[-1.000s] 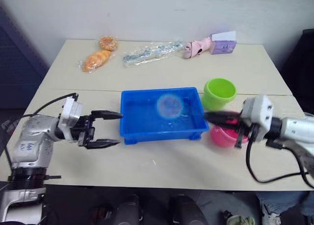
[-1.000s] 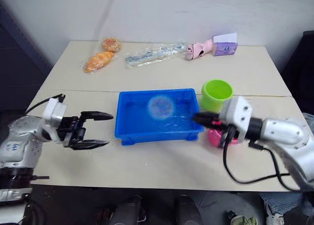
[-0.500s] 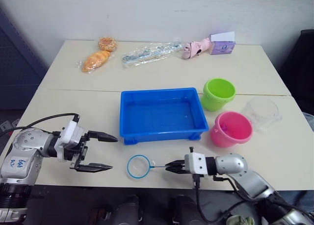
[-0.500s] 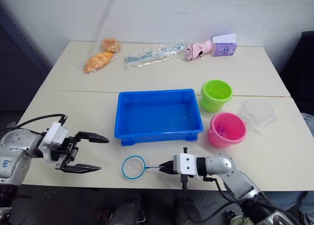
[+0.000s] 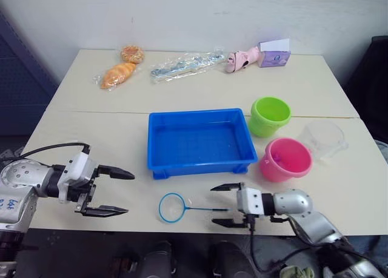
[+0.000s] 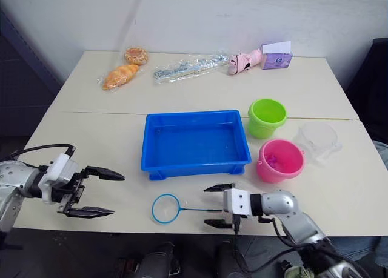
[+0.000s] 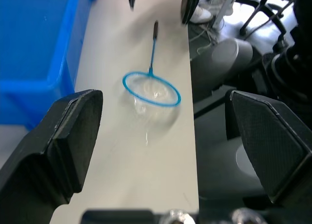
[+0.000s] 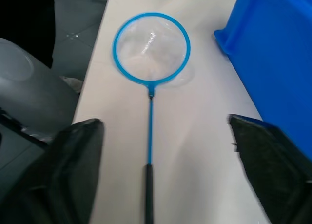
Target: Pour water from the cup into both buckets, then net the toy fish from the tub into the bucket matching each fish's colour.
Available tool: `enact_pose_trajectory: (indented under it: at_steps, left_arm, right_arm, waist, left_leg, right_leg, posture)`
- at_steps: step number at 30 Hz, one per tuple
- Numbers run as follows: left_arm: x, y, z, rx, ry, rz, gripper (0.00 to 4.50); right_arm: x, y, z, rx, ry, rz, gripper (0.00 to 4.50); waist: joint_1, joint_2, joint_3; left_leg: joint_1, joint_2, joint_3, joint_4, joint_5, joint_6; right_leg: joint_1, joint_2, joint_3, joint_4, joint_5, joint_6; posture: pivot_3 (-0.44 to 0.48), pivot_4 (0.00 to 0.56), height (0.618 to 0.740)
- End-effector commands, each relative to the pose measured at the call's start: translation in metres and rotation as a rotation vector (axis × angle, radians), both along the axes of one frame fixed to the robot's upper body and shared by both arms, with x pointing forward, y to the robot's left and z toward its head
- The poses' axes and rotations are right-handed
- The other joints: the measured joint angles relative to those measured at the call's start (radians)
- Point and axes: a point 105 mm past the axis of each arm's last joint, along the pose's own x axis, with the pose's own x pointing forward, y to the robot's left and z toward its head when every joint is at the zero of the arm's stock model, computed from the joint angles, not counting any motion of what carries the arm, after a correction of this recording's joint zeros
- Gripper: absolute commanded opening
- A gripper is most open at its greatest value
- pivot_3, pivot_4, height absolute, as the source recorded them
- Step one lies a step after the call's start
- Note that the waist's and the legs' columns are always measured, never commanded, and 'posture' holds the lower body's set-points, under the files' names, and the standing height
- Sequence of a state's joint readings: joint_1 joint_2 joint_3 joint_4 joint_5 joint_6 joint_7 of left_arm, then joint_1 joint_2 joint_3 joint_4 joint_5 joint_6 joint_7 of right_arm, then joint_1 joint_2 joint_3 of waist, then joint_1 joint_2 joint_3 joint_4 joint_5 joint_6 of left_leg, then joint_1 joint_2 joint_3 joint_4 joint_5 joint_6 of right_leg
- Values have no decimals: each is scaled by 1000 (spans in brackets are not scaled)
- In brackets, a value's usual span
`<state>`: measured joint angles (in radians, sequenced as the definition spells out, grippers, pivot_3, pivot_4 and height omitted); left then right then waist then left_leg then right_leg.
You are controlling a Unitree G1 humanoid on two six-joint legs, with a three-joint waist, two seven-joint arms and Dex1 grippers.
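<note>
The net (image 5: 172, 206) lies flat on the table near its front edge, its thin handle (image 8: 148, 136) pointing at my right gripper (image 5: 222, 205). That gripper is open, one finger on each side of the handle's dark end, not pinching it. My left gripper (image 5: 129, 193) hovers open to the left of the net, holding nothing. Behind the net stands the blue tub (image 5: 194, 113). To the tub's right are the green bucket (image 5: 270, 115), the pink bucket (image 5: 286, 159) and, furthest right, the clear cup (image 5: 323, 139). Small magenta toy fish (image 6: 274, 160) lie in the pink bucket.
Along the table's far edge lie two bagged breads (image 5: 120, 74), a clear plastic bag (image 5: 182, 65), a pink toy (image 5: 242, 59) and a purple box (image 5: 274, 55). The net's hoop (image 7: 151, 90) sits close to the front edge of the table.
My right arm carried the net from over the tub down to the table's front edge. Its fingers have now opened and let go of the handle. The left gripper drifted slightly left.
</note>
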<state>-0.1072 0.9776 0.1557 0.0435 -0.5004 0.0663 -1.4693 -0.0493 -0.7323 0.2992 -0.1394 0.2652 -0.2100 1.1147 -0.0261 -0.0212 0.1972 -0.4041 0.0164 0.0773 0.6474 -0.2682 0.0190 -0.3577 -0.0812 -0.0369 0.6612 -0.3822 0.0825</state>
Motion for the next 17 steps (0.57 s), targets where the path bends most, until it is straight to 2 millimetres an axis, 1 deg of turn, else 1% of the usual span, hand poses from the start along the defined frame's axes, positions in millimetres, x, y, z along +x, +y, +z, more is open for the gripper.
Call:
enact_pose_trajectory:
  at_steps: [1, 3, 6, 7, 9, 10, 11, 12, 14, 15, 17]
  left_arm:
    - [9, 27, 4, 72, -96, 146, 4500]
    - [9, 34, 1, 98, -118, 171, 4500]
    - [2, 61, -14, 122, -110, 296, 4500]
    - [0, 66, -17, 125, -109, 316, 4500]
    - [1, 74, -27, 121, -106, 365, 4500]
    - [2, 77, -31, 120, -105, 388, 4500]
    - [3, 78, -34, 119, -106, 402, 4500]
    - [5, 81, -35, 110, -116, 429, 4500]
    - [9, 85, -38, 103, -135, 465, 4500]
    - [10, 85, -39, 99, -145, 467, 4500]
    - [11, 83, -40, 97, -151, 456, 4500]
  right_arm:
    - [-19, -11, 47, 121, -30, -17, 4440]
    - [-22, -18, 55, 120, -42, -68, 4440]
    - [-30, -49, 78, 72, -143, -170, 4440]
    - [-33, -55, 82, 58, -154, -185, 4440]
    - [-33, -77, 93, 27, -184, -268, 4440]
    - [-34, -89, 96, 6, -197, -300, 4440]
    - [-35, -96, 99, -9, -203, -319, 4440]
    - [-35, -111, 102, -41, -216, -359, 4440]
    - [-36, -131, 110, -60, -248, -417, 4440]
    - [-38, -136, 112, -71, -247, -420, 4440]
    - [-41, -137, 111, -87, -243, -404, 4440]
  waist:
    - [1, 0, 0]
    - [-3, -1, -1]
    - [-5, -1, -1]
    - [-4, -1, -2]
    - [-1, -1, -2]
    - [-1, -2, -2]
    - [0, -2, -2]
    - [1, -3, -3]
    - [3, -4, -3]
    - [2, -4, -3]
    - [1, -4, -3]
  left_leg:
    - [0, 0, -1, 0, -1, 1]
    - [0, 0, -3, 0, -2, 3]
    - [0, 0, -2, -1, -2, 3]
    - [1, 0, -2, -1, -2, 3]
    - [1, 0, -3, -1, -2, 2]
    - [1, 0, -3, -1, -2, 3]
    - [1, 0, -3, -1, -2, 3]
    - [1, 0, -3, -1, -2, 3]
    - [1, 0, -5, 0, -2, 3]
    - [1, 0, -5, 0, -3, 3]
    - [1, 0, -6, -1, -3, 3]
  right_leg:
    - [1, 0, -1, 0, 0, 0]
    - [2, 0, -2, -1, 0, 0]
    - [2, 0, -2, -2, 0, 0]
    - [2, 0, -2, -2, 0, 0]
    - [2, 0, -3, -2, 0, 0]
    - [3, 0, -4, -2, 0, 0]
    - [3, 0, -4, -2, 0, 0]
    - [4, 0, -4, -3, 0, 0]
    - [6, -1, -6, -3, 0, 0]
    - [6, -1, -6, -4, 0, 0]
    - [6, -1, -7, -5, 0, 0]
  posture:
    - [0, 150, 740]
    - [0, 150, 740]
    - [0, 150, 740]
    - [0, 150, 740]
    - [0, 150, 740]
    - [0, 150, 740]
    - [0, 150, 740]
    - [0, 150, 740]
    - [0, 150, 740]
    - [0, 150, 740]
    - [0, 150, 740]
